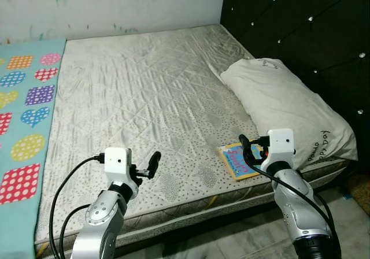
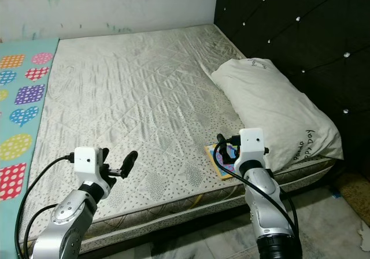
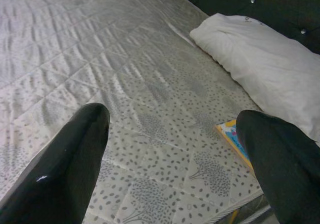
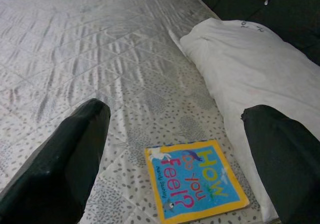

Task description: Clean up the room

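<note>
A thin picture book point(image 1: 236, 161) with a yellow border and blue cover, titled "How do you feel?" point(image 4: 195, 180), lies flat on the bare quilted mattress point(image 1: 144, 91) near its front right edge. It sits right beside a white pillow point(image 1: 283, 106). My right gripper point(image 1: 247, 149) hovers well above the book, open, with nothing between its fingers point(image 4: 75, 149). My left gripper point(image 1: 151, 164) is held over the mattress's front edge to the left, open and empty. In its wrist view the book's corner point(image 3: 234, 135) peeks out beside one finger.
A teal blanket point(image 1: 23, 114) with hearts and dotted shapes covers the bed's left side. A black tufted headboard point(image 1: 300, 22) rises behind the pillow, and a white wall point(image 1: 115, 4) runs along the far side. Tiled floor point(image 1: 231, 241) lies below the bed's front edge.
</note>
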You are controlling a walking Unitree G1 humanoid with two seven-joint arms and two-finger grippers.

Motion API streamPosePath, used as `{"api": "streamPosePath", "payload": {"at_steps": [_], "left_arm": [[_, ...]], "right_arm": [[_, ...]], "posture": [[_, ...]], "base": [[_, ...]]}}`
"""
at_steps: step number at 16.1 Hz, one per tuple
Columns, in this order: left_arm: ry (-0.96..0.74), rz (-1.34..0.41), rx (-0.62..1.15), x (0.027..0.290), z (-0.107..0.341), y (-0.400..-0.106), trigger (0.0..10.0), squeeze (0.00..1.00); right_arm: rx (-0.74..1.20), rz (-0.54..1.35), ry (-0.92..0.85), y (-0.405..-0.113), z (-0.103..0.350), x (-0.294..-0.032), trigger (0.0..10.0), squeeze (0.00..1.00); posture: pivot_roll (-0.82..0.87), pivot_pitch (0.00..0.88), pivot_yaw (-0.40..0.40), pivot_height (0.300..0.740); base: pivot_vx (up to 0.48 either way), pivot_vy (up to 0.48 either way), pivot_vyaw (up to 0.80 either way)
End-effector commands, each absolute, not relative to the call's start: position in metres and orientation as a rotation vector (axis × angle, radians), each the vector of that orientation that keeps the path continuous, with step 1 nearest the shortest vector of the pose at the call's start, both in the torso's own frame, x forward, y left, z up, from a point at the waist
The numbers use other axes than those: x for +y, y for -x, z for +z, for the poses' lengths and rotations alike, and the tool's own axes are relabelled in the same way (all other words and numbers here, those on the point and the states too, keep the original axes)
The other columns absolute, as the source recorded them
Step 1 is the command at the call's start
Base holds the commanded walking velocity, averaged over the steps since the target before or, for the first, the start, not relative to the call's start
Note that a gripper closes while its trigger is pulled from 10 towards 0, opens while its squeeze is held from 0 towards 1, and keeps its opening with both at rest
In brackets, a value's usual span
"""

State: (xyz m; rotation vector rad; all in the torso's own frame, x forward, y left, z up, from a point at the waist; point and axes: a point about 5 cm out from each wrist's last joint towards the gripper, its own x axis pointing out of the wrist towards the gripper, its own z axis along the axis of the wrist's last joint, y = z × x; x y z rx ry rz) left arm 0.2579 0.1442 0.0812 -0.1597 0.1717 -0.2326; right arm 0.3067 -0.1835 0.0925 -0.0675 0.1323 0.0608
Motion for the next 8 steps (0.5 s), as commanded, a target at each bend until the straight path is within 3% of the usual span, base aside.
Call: {"api": "streamPosePath", "payload": {"at_steps": [1,8], "left_arm": [[0.147,-0.223,0.182,0.1465,0.0787,-0.2574,10.0,0.00],[0.147,-0.223,0.182,0.1475,0.0792,-0.2576,10.0,0.00]], "right_arm": [[0.134,0.059,0.067,-0.3056,0.0910,-0.1850,10.0,0.00],[0.135,0.064,0.098,-0.3037,0.0895,-0.1819,10.0,0.00]], "posture": [[-0.12,0.055,0.014,0.740],[-0.12,0.060,0.018,0.740]], "base": [[0.000,0.000,-0.80],[0.000,0.000,-0.06]]}}
